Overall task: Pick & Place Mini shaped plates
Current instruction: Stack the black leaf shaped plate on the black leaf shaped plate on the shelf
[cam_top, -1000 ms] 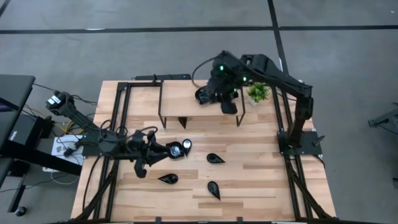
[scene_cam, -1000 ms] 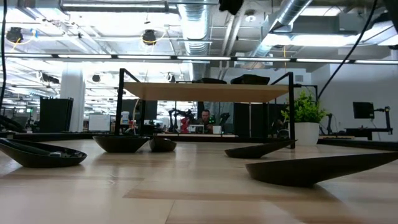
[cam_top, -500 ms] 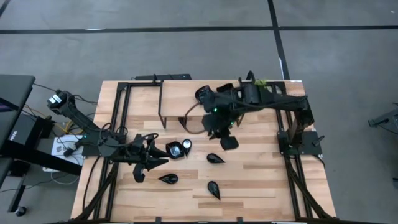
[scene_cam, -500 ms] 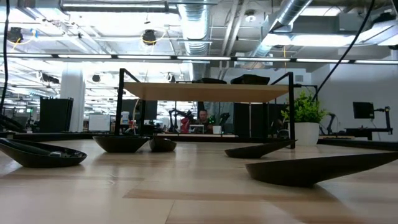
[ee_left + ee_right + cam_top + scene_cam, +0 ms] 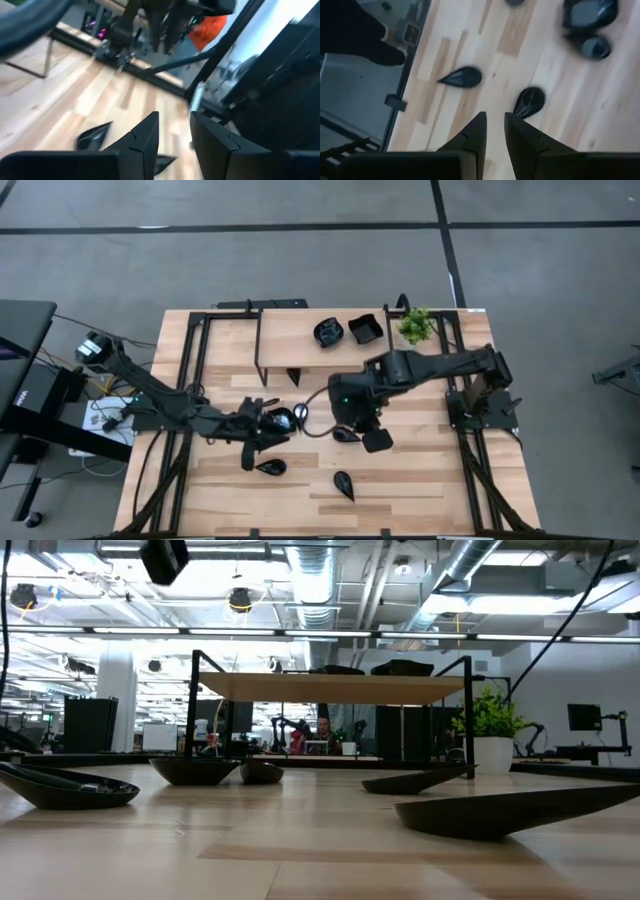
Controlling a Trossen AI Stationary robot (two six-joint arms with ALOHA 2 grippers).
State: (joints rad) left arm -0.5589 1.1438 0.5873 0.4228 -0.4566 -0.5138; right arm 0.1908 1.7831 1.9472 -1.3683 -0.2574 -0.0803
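High view's got your right gripper (image 5: 362, 428) hovering empty, fingers slightly apart, over a glossy black teardrop dish (image 5: 345, 435), left gripper (image 5: 268, 432) likewise nearby.

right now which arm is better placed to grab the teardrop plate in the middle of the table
Right. The right gripper hovers almost directly over the middle teardrop plate, fingers slightly apart and empty. The left gripper sits farther off, beside the square plate and another teardrop plate.

Grey floor (image 5: 300, 260) with dark seams; bright ceiling lights (image 5: 240, 632), exposed ducts (image 5: 315, 580).
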